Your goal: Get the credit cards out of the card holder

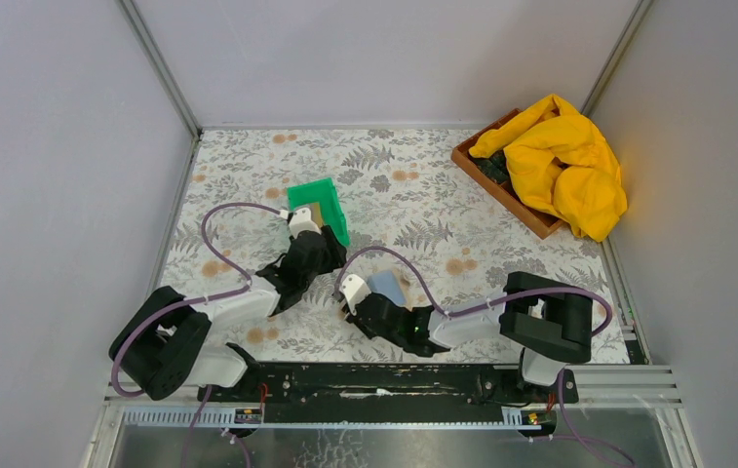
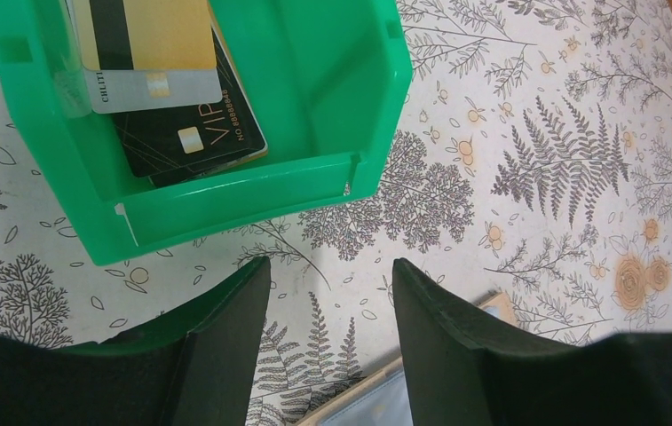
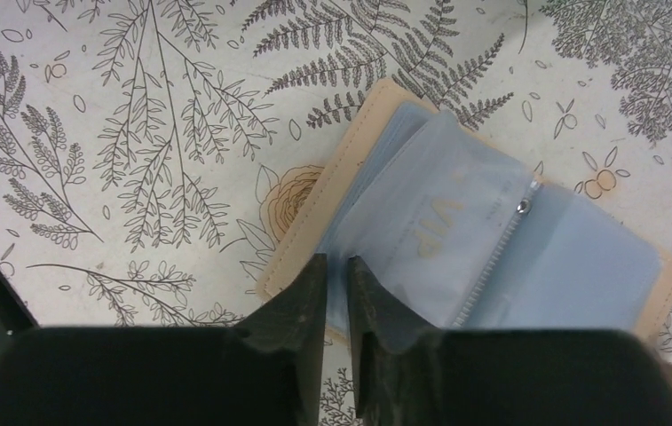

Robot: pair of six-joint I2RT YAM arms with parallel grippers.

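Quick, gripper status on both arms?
Left gripper: open, empty, near the green bin.
Right gripper: nearly closed at the card holder edge; whether it grips it cannot be told.

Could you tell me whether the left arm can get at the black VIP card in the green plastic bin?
Probably yes: the left gripper is open just outside the low front of the green plastic bin, nothing between. But the black VIP card lies partly under a grey card.
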